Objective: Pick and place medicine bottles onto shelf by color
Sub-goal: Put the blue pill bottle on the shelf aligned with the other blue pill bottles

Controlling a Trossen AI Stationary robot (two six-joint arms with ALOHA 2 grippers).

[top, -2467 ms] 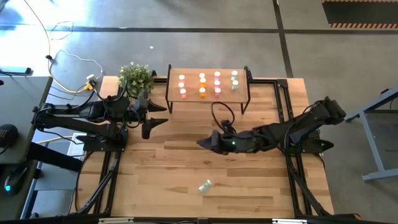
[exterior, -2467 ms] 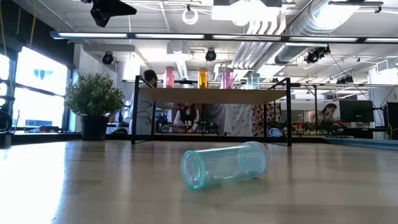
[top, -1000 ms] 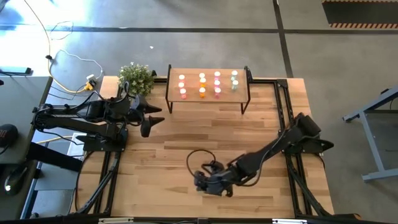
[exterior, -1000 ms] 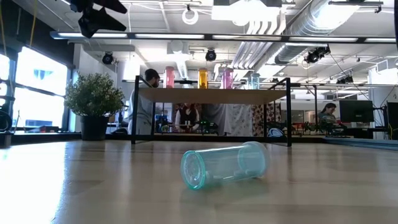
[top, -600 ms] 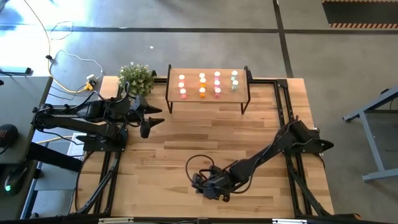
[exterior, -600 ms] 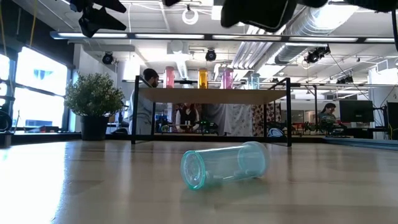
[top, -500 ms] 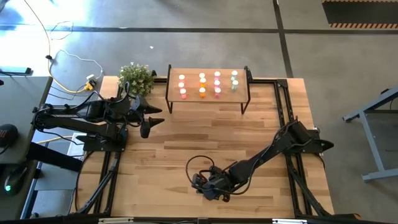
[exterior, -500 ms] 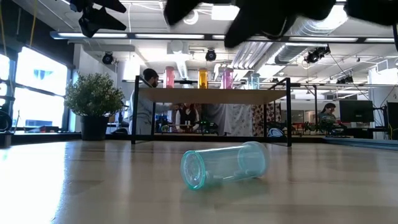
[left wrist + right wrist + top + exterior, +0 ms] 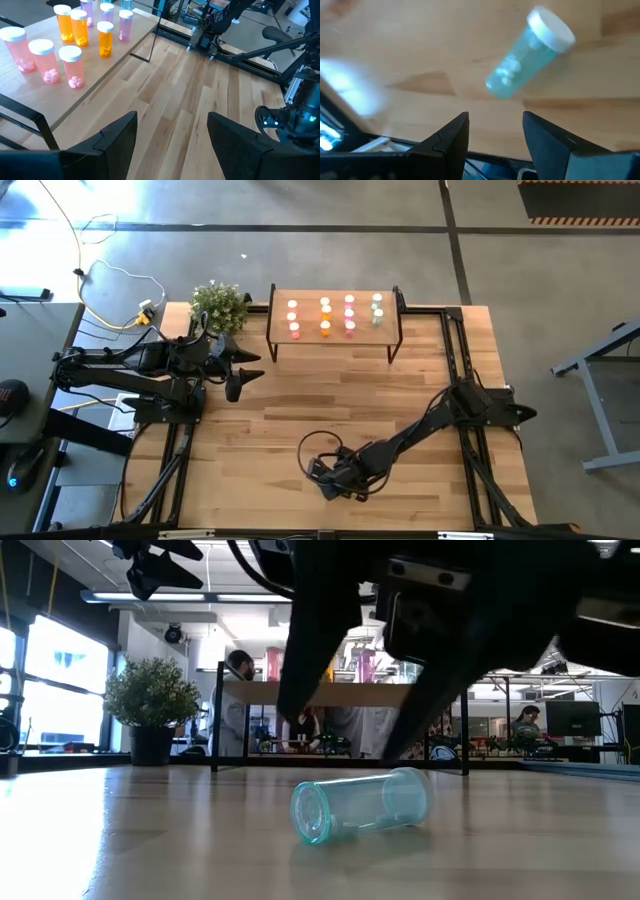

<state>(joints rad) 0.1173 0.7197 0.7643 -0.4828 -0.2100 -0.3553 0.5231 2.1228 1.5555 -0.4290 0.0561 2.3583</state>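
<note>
right claw (image 9: pixel 350 755): open — poised over the green bottle (image 9: pixel 360 805), not touching
green bottle: on its side, surface (image 9: pixel 290 430) at 6 o'clock
left claw (image 9: pixel 172 137): open — 9 o'clock
shelf (image 9: pixel 335 332): 12 o'clock

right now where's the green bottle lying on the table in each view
High view: hidden under the right gripper, near the table's front edge.
Low view: green bottle on its side at centre, right gripper above it.
Left wrist view: not in it.
Right wrist view: green bottle ahead of the fingers, white cap visible.
Shared landmark: the right gripper.
</note>
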